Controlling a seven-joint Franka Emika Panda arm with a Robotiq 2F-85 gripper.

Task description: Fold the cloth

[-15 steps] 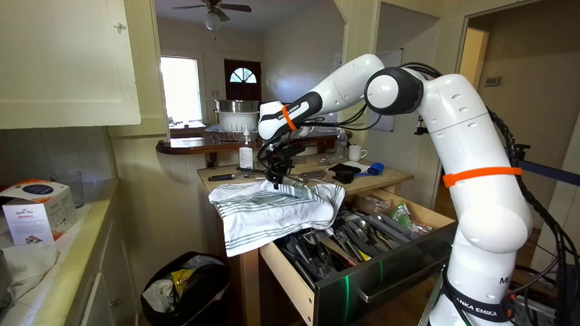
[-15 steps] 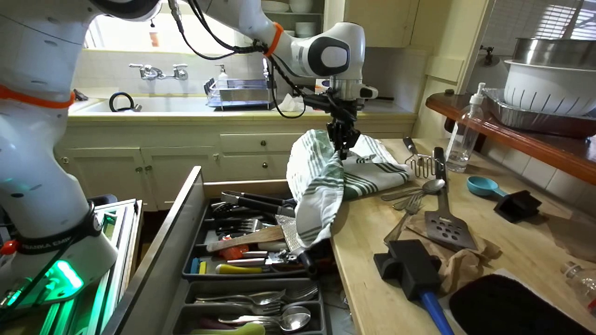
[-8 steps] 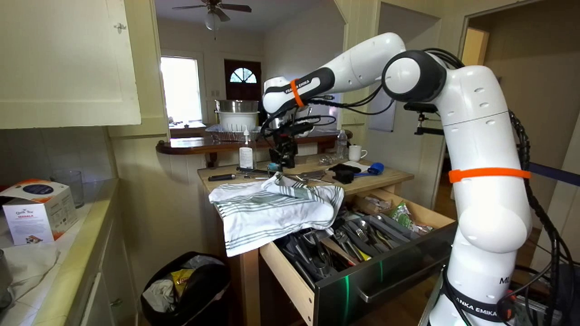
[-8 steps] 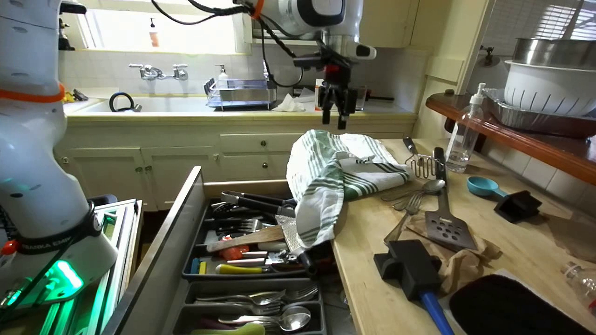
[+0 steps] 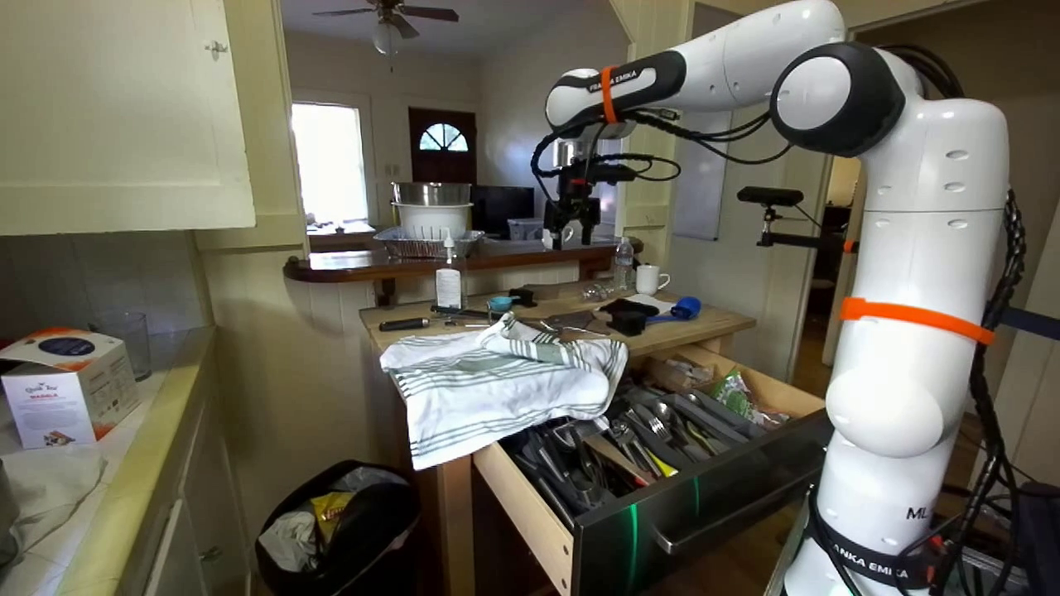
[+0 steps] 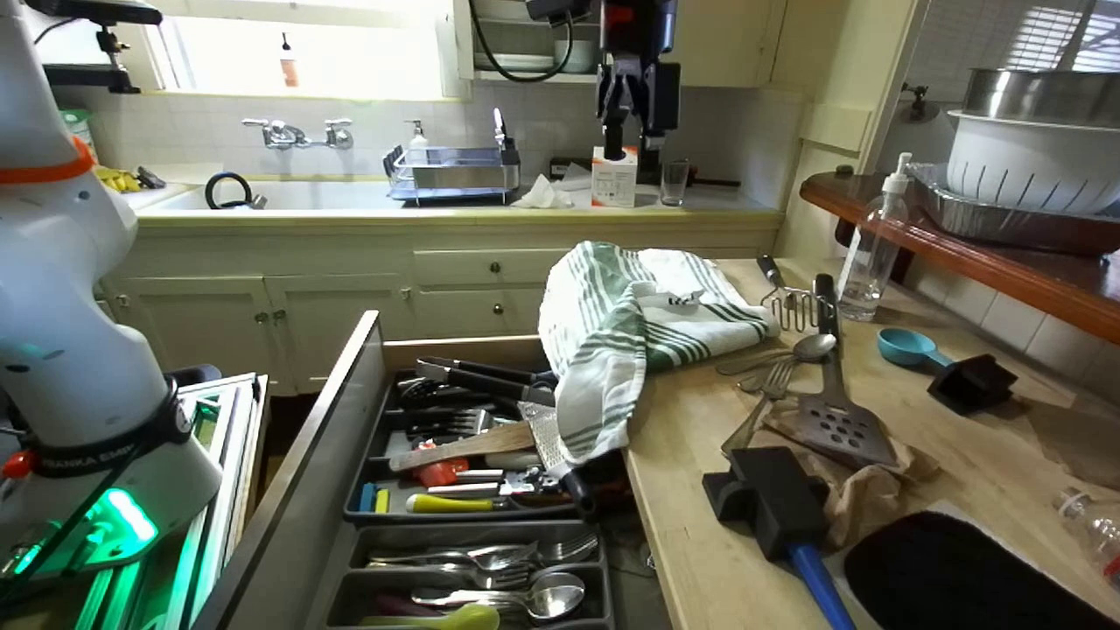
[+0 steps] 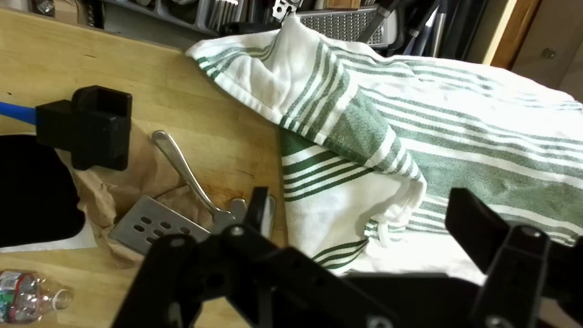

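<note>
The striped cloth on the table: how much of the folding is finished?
Partly done, it seems: in the wrist view, one part of the cloth lies doubled over another. In hand: nothing; the claw hangs open above it. Left: the cloth is rumpled and lopsided, with one end drooping over the open drawer, so it probably needs straightening and more folding.

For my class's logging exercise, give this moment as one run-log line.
task: fold cloth; gripper: open, empty, above cloth, not touching; cloth: rumpled, partly overhanging open drawer; fold: apparently unfinished

Bright window [image 5: 330, 165], apparently wooden door [image 5: 443, 161]
</note>
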